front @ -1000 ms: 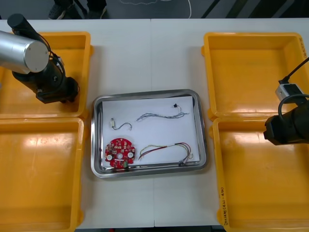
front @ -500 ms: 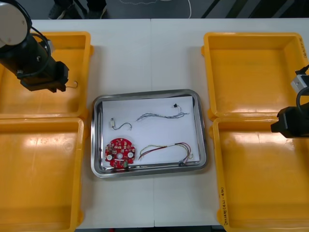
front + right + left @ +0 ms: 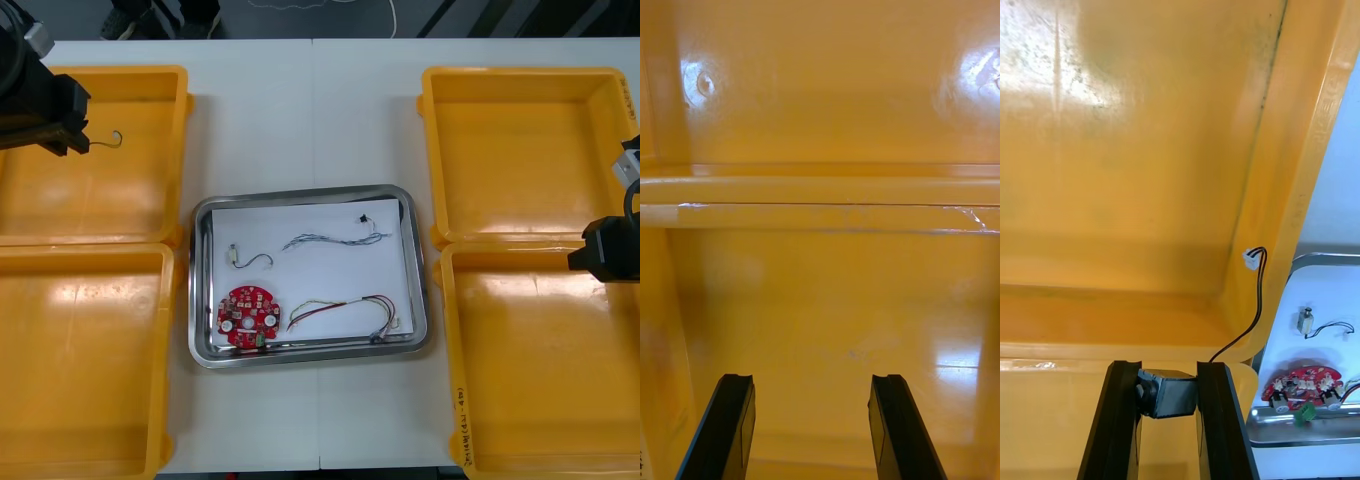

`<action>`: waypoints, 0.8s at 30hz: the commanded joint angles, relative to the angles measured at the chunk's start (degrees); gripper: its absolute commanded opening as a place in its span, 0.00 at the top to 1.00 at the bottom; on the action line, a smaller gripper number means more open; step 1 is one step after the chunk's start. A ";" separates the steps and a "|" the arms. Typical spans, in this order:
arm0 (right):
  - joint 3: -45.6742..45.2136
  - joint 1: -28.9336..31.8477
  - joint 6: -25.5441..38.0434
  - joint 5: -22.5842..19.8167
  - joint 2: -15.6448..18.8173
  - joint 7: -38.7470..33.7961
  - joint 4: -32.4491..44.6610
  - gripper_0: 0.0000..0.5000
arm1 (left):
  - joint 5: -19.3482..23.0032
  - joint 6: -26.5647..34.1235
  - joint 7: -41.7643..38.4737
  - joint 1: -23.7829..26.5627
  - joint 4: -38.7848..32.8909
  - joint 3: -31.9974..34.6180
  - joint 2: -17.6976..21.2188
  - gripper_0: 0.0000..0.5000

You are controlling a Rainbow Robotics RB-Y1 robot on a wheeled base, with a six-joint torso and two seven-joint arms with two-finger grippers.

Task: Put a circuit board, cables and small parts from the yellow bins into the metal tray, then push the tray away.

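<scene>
While the left gripper [image 3: 1168,375] hangs over the far left bin [image 3: 150,75], its jaws clamp a small part [image 3: 1166,396]. The part's black cable [image 3: 108,140] runs sideways toward the table's middle, long axis roughly left-right, ending in a white plug [image 3: 1251,259]. Tray [image 3: 200,290] holds: board [image 3: 247,317], red-yellow cable [image 3: 345,308], blue-white cable [image 3: 335,239], second part [image 3: 233,256]. Right gripper [image 3: 811,382], jaws apart, sits over the seam between the right bins [image 3: 520,245].

Yellow bins [image 3: 90,400], silver tray [image 3: 198,290] lined white, red board [image 3: 247,317], red-yellow cable [image 3: 340,308], blue-white cable [image 3: 325,240], black cable [image 3: 1260,292]
</scene>
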State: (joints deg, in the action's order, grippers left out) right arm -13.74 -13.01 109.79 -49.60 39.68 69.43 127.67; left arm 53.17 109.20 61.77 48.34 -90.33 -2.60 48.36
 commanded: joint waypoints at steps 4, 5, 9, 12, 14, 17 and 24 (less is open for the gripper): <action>-1.91 -0.52 0.21 1.35 2.34 -3.86 1.71 0.11 | -0.44 0.80 2.13 -0.35 -5.82 2.87 3.58 1.00; -1.91 -0.52 0.21 1.44 2.34 -3.86 1.71 0.12 | -0.35 0.80 1.86 -0.35 -6.08 2.87 3.58 1.00; -1.91 -0.52 0.21 1.88 2.51 -3.95 1.71 0.11 | 0.26 0.80 -2.97 -0.35 -9.25 1.81 3.14 1.00; -1.82 -0.52 0.21 1.88 2.95 -4.04 1.71 0.12 | 0.62 0.80 -7.19 -0.35 -11.88 -0.03 2.35 1.00; -1.82 -0.52 0.21 1.70 3.39 -4.04 1.71 0.11 | 0.62 0.80 -9.74 -0.35 -13.47 -1.09 1.73 1.00; -1.55 -0.52 0.21 1.44 4.36 -3.60 1.71 0.11 | 0.62 0.80 -14.22 -0.35 -16.01 -2.85 0.33 1.00; -1.29 -0.52 0.21 1.26 5.50 -3.78 1.71 0.12 | -2.20 0.80 -21.52 -0.35 -21.38 -5.48 -5.83 1.00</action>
State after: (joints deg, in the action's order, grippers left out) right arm -13.86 -13.01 109.79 -48.26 42.62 66.56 127.78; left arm 52.94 109.54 40.50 48.32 -108.33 -7.43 46.45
